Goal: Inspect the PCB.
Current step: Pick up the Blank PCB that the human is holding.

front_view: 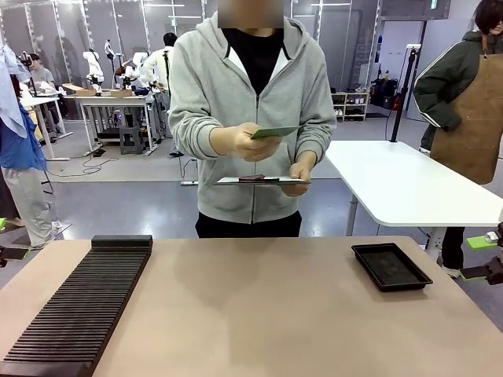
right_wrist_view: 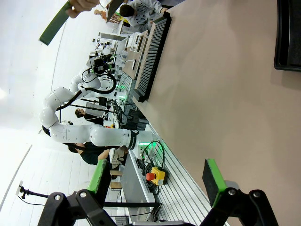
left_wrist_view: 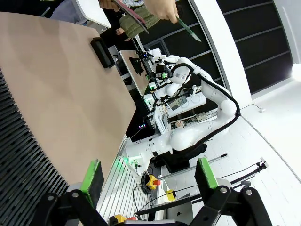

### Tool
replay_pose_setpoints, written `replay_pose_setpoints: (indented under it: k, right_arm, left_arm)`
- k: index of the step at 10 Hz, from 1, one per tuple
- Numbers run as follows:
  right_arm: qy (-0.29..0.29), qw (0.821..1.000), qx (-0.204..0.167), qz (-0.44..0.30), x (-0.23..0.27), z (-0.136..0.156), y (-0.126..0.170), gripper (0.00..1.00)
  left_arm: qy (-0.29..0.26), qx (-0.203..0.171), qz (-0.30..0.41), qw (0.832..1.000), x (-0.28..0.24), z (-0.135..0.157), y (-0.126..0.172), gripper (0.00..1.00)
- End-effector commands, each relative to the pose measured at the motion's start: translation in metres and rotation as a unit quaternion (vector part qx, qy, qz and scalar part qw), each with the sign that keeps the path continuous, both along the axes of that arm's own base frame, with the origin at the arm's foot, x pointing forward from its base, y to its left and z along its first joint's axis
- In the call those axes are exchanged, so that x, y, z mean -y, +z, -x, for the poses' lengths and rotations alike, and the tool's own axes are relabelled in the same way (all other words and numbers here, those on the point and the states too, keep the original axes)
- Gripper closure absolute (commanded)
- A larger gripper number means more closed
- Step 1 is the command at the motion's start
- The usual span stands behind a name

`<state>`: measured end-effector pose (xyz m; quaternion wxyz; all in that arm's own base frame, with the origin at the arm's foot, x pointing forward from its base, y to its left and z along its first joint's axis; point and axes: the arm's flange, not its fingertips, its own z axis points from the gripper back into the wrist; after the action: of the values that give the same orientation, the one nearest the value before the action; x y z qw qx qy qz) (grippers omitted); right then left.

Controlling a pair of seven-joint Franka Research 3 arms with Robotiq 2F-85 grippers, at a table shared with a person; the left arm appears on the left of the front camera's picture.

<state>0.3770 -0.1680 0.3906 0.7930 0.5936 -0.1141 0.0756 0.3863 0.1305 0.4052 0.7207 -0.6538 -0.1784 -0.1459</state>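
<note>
Left tool (left_wrist_view: 148,175) released | right tool (right_wrist_view: 156,176) released | PCB (front_view: 275,132) far beyond both, in person's hand (front_view: 240,142)

Nothing legible anywhere: no print, label, brand or number made out on the PCB (front_view: 275,132), black tray (front_view: 391,266) or counter (front_view: 251,306).

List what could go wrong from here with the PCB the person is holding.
One hand pinches the PCB by an end, seemingly past the far edge of the table; a slip would likely drop it on the floor. The clipboard sits just below in the other hand; they could knock. The left gripper and right gripper are open, far from the board; any handover means a long reach.
</note>
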Motion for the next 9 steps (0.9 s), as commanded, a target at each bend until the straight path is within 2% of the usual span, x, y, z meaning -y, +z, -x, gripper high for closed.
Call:
replay_pose_setpoints:
  k: [1, 9]
  right_arm:
    - [0.002, 1.000, 0.001, 0.002, -0.0001, -0.0005, 0.0016, 0.00]
    - [0.002, 1.000, 0.001, 0.002, -0.0001, -0.0005, 0.0016, 0.00]
  left_arm:
    - [0.001, 0.001, 0.000, 1.000, -0.0010, 0.0011, 0.0002, 0.00]
    - [0.001, 0.001, 0.000, 1.000, -0.0010, 0.0011, 0.0002, 0.00]
